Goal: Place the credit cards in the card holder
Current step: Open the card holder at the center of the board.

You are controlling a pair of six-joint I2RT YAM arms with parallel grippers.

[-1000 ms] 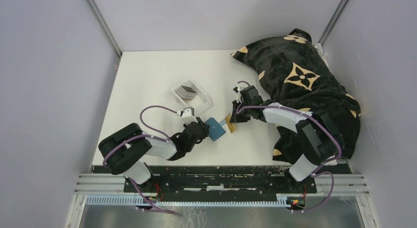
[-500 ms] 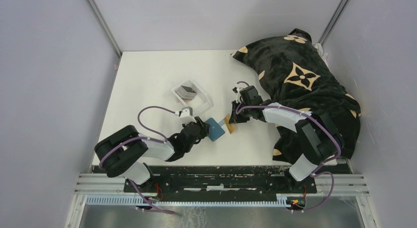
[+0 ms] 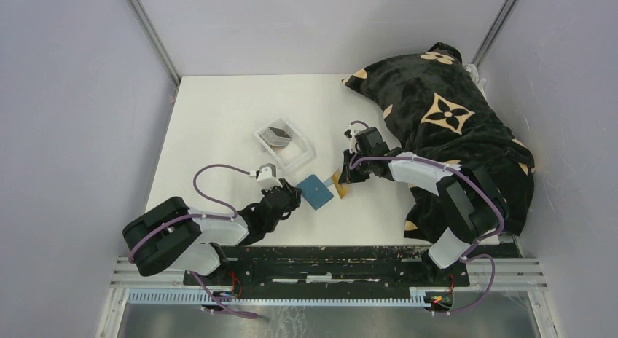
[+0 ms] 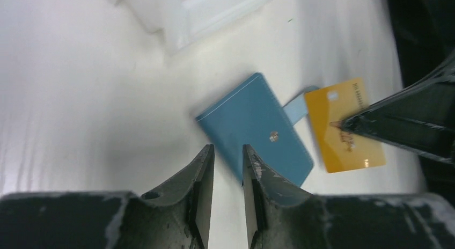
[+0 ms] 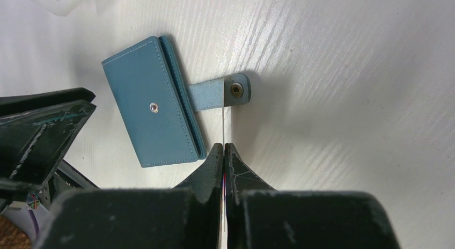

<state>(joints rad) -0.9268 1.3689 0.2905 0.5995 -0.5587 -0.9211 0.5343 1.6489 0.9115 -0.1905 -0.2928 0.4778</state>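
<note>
Right pincer [image 5: 224, 147] is doing the real work right now: its fingers are pressed tight together, pinching a gold card [image 4: 343, 128] by one end. From its own wrist camera the card is showing edge-on, as a thin pale line running out from the fingertips toward the snap tab [image 5: 220, 93]. The tab is sticking out undone on the right side of the card holder [image 3: 315, 190].

The holder is lying flat on the table near the middle, between the two arms, and it's looking folded shut to me. The gold card is sitting just beside its right edge, around the tab, and I can't tell whether it's touching the tab.

Left pincer [image 4: 228, 152] is hovering at the holder's near-left edge with its fingers slightly spread, just a narrow gap. Nothing is sitting between them, so it isn't gripping anything as far as I can see.

Progress-wise, I'm guessing we're early. No card is showing inside the holder, and one is being carried over. A dark stack of credit cards [image 3: 278, 134] is waiting in the clear tray [image 3: 302, 154], further back and to the left. So what's remaining: getting the holder open, sliding this gold one in, then going back for the others.
</note>
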